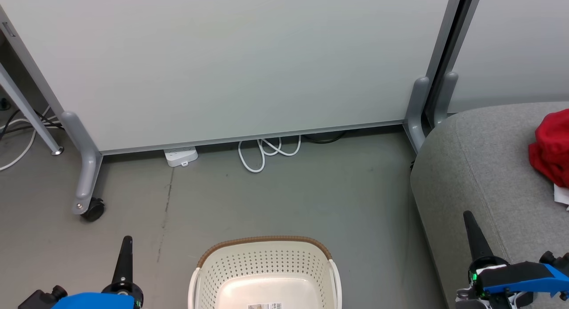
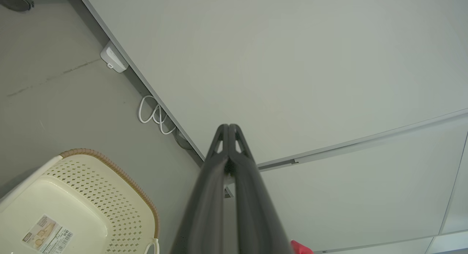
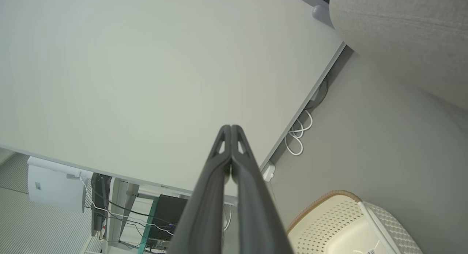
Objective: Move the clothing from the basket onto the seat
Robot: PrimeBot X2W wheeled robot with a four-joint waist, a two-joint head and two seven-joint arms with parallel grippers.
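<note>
A pale grey partition panel (image 1: 249,55) stands across the back of the head view on grey metal feet. One foot carries a black caster (image 1: 94,209) at the left. The grey floor (image 1: 311,193) runs from the panel's lower edge to the robot.

The seat (image 1: 480,166), light grey and upholstered with a rounded corner, occupies the right side of the head view. It stands just beside the panel's right foot.

The basket (image 1: 266,264) sits on the floor at bottom centre, between the two arms and apart from the seat. Its brown rim faces the panel. Its perforated walls and bare cream bottom are exposed, and a printed label (image 1: 264,306) lies flat on the bottom.

The clothing (image 1: 551,144), a bunched red heap, rests on the seat at the right edge of the head view. A white part shows at its lower side.

The left gripper (image 1: 126,244) points up at lower left, over the floor and left of the basket. Its wrist view shows the two fingers pressed together with nothing between them. The right gripper (image 1: 470,220) points up at lower right, over the seat's front edge. Its fingers are likewise pressed together and hold nothing.

A looped white cable (image 1: 266,151) lies on the floor under the panel's lower edge. A white power strip (image 1: 181,156) lies to its left.
</note>
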